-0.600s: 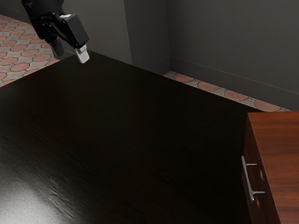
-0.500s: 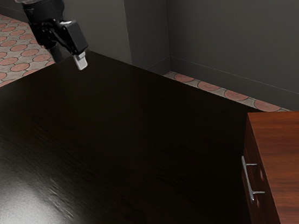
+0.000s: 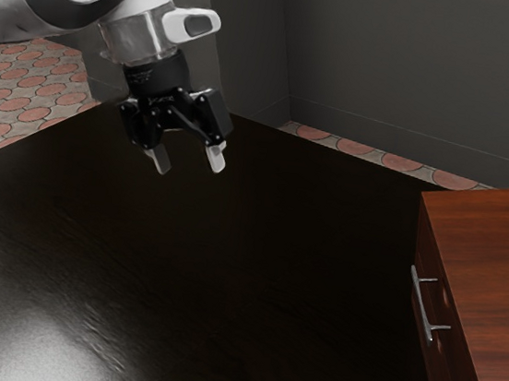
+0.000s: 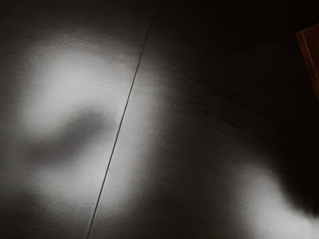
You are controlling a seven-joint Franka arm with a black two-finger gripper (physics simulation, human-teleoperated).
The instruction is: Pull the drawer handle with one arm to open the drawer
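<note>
**Desk:** What has changed?

**Operator:** In half a second my pincer (image 3: 187, 159) has swung out of the upper-left corner of the frame, down and toward the centre. Its two fingers stand apart with nothing between them, above the dark table (image 3: 220, 316).

**Desk:** And the target?

**Operator:** The drawer handle (image 3: 427, 305), a pale bar, sits at the lower right of the frame, well apart from my pincer. It is fixed to the drawer (image 3: 451, 363) of a reddish wooden cabinet (image 3: 496, 267). My wrist camera looks down on glossy tabletop crossed by a thin seam (image 4: 119, 124), with a corner of the cabinet beyond.
</note>
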